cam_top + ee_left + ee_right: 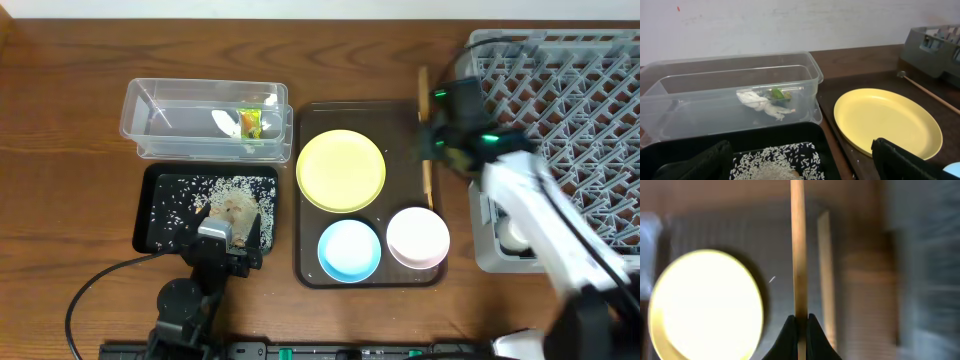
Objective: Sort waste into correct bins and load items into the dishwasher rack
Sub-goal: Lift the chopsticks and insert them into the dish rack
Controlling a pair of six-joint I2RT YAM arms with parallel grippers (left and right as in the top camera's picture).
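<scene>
I judge the waste sorting done: the wrapper (249,122) and paper (226,122) lie in the clear tub (140,110), and the rice (215,190) is in the black tray (150,235). The step in hand is loading the rack, and I am at the pick-up of the chopsticks.

My right gripper (800,319) has its jaws pressed together on one chopstick (798,240), pinching it between the very tips. My left gripper (225,245) hangs over the six o'clock end of the black tray, jaws spread wide and holding nothing.

The chopstick is in the air above the three o'clock edge of the brown serving tray (305,270). That puts it between the yellow plate (340,170) and the grey rack (560,90), which stands at three o'clock on the table. From overhead its long axis runs twelve to six. From my right wrist it runs straight away from my tips, so I grip it crosswise. Which end is the thin one I cannot tell, but it has left the tray.

A second chopstick (825,255) lies parallel, below the first, and is too blurred to show any contact.

Next I need a carry toward three o'clock over the rack wall, keeping the stick level because thin round wood can swivel in a tip pinch. Then comes a placement that keeps it from slipping through the lattice.
</scene>
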